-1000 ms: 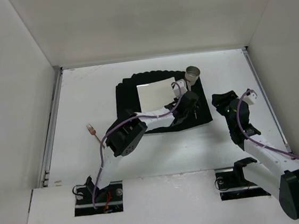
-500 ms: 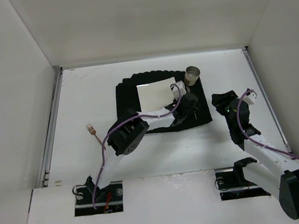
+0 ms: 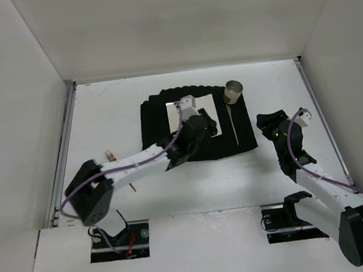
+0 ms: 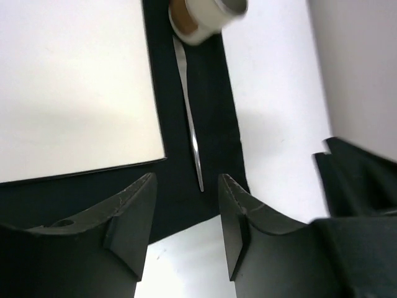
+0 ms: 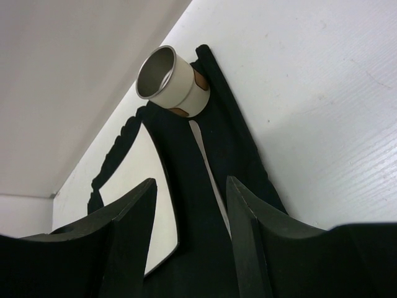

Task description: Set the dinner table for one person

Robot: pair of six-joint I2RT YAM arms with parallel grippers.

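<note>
The white dinner table (image 3: 102, 118) carries a black pleated mat (image 3: 246, 135) with a small white square plate (image 3: 174, 115) on it. A knife (image 3: 232, 124) lies on the mat right of the plate, below a metal-rimmed cup (image 3: 233, 92). A fork (image 3: 111, 157) lies left of the mat, partly under my left forearm. My left gripper (image 3: 200, 131) is open and empty, raised over the plate's near right part; its view shows the plate (image 4: 74, 87), knife (image 4: 189, 105) and cup (image 4: 208, 15). My right gripper (image 3: 266, 124) is open and empty, right of the mat, facing the cup (image 5: 170, 81) and knife (image 5: 208, 161).
White walls close in the table on three sides. Metal rails run along its left edge (image 3: 64, 161) and right edge (image 3: 324, 121). The two arm bases sit at the near edge.
My left gripper has pulled back left, from over the knife to over the plate, and its elbow has swung down to the left over the fork. The knife now lies uncovered. The right arm is still.
</note>
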